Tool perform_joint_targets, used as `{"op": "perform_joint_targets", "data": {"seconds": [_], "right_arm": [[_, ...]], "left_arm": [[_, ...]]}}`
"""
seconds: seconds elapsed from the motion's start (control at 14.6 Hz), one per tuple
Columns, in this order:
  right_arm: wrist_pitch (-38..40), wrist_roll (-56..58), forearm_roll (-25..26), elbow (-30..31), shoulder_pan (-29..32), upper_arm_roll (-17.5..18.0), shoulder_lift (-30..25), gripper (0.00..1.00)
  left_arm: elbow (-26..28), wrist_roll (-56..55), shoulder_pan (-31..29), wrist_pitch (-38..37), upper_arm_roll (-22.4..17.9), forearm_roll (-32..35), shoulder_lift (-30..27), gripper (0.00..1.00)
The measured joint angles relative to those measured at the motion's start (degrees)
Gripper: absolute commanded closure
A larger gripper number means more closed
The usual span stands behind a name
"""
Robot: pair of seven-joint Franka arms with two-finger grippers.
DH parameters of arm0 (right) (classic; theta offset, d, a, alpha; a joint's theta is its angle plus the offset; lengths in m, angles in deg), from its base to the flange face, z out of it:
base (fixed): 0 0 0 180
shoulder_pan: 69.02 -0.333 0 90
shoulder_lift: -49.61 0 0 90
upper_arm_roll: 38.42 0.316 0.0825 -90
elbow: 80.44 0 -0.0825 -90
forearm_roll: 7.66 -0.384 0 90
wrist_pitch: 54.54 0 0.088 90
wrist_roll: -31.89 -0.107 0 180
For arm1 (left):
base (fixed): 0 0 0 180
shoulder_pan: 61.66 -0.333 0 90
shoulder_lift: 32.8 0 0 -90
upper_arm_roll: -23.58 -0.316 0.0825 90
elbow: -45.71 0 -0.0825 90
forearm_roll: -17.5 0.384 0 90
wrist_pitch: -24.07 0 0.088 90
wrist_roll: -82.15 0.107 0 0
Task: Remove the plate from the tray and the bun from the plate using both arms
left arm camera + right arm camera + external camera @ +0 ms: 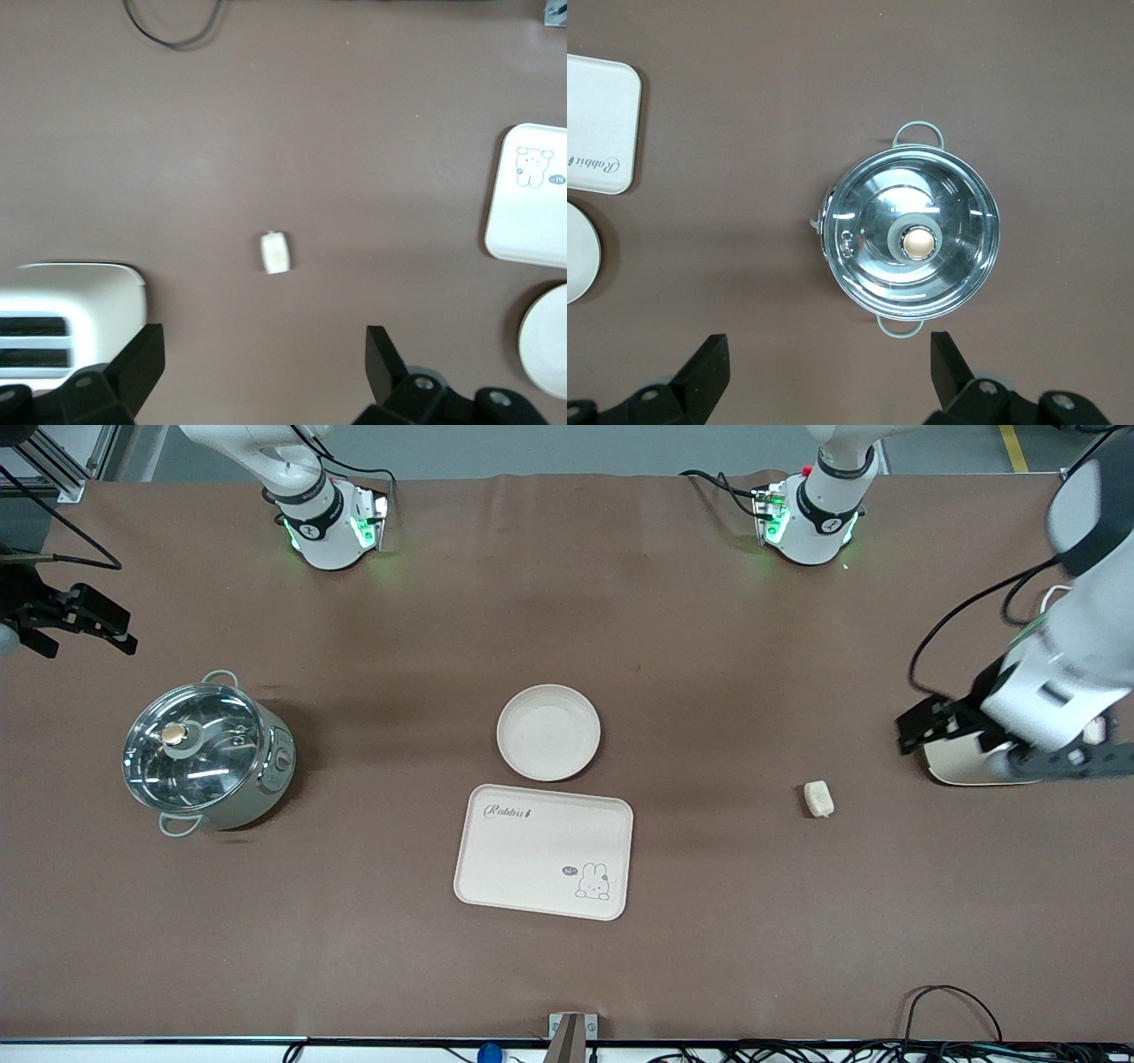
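Both halves of the job look finished, judging from how things lie: the round shallow cream-beige plate (548,732) sits on the brown table (709,912) just beside the flat cream-beige rectangular tray (543,851) with its "Rabbit" lettering, clear of it or nearly so and empty, and the small pale cream-white oblong bun (819,798) lies alone on the cloth. The left gripper (266,367), its jaws spread wide and holding nothing, hangs above the table with the bun almost straight below and slightly ahead of its fingertips; a white slotted appliance (a toaster, by the look of it) (66,319) sits under one finger. The right gripper (824,372), likewise spread and empty, hovers over the lidded steel pot (911,235), with the tray and plate off toward one side of its view. If any step remains, it is a clean retreat: each arm should lift straight up and keep its fingers apart so nothing gets nudged. In the front view the bun's long axis runs roughly toward the front camera and away from it, tipped only slightly, while the tray's long side runs across the table from one arm's end toward the other.
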Motion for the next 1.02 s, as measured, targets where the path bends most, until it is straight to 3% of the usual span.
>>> {"op": "perform_joint_targets", "data": {"seconds": [0.27,0.41,0.68,1.02], "right_arm": [[-0.01,0.00,0.00,0.00,0.00,0.00,0.00,0.00],[0.00,0.00,0.00,0.00,0.00,0.00,0.00,0.00],[-0.02,0.00,0.00,0.00,-0.04,0.02,0.00,0.00],[0.12,0.00,0.00,0.00,-0.08,0.05,0.00,0.00]], "left_arm": [[1.43,10.78,9.41,-4.72,-15.65,-1.63,-6.27,0.00],[3.82,11.54,13.52,-4.49,-20.26,-3.39,-8.12,0.00],[9.53,11.54,14.53,-1.62,-20.75,-4.10,-11.10,0.00],[9.87,11.54,14.38,-1.03,-20.99,-4.10,-11.27,0.00]]}}
